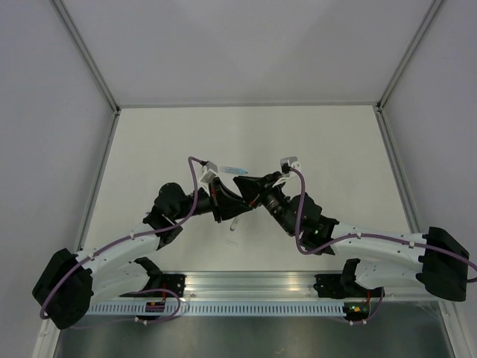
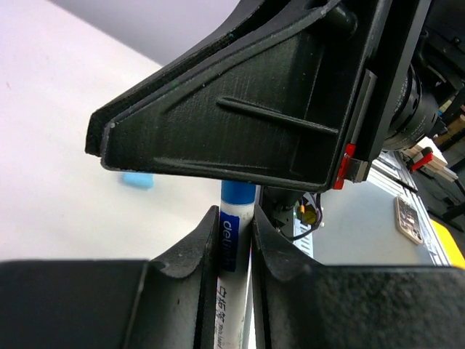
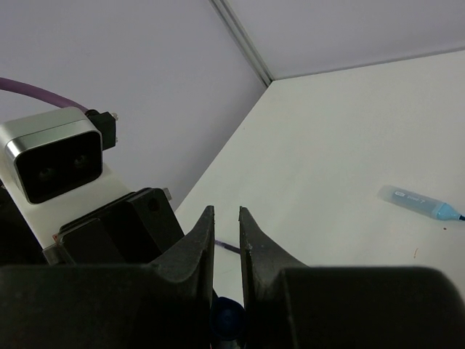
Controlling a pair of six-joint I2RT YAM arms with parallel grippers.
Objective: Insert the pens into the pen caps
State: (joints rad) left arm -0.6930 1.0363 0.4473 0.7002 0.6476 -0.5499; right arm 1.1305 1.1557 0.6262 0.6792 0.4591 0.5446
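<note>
White table (image 1: 298, 134): left hand (image 2: 235, 218) grips pen (image 2: 231, 243), right hand (image 3: 227, 214) cap (image 3: 227, 321).

Arms angled inward; left tool (image 2: 236, 218) and right tool (image 3: 227, 213) clamped narrow, tips facing.

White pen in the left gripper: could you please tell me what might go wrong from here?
1. The right gripper hides the tip of the white pen in the left wrist view, so misalignment with the dark blue cap could go unnoticed.
2. The cap sits low between the fingers; a push might dislodge it.
</note>
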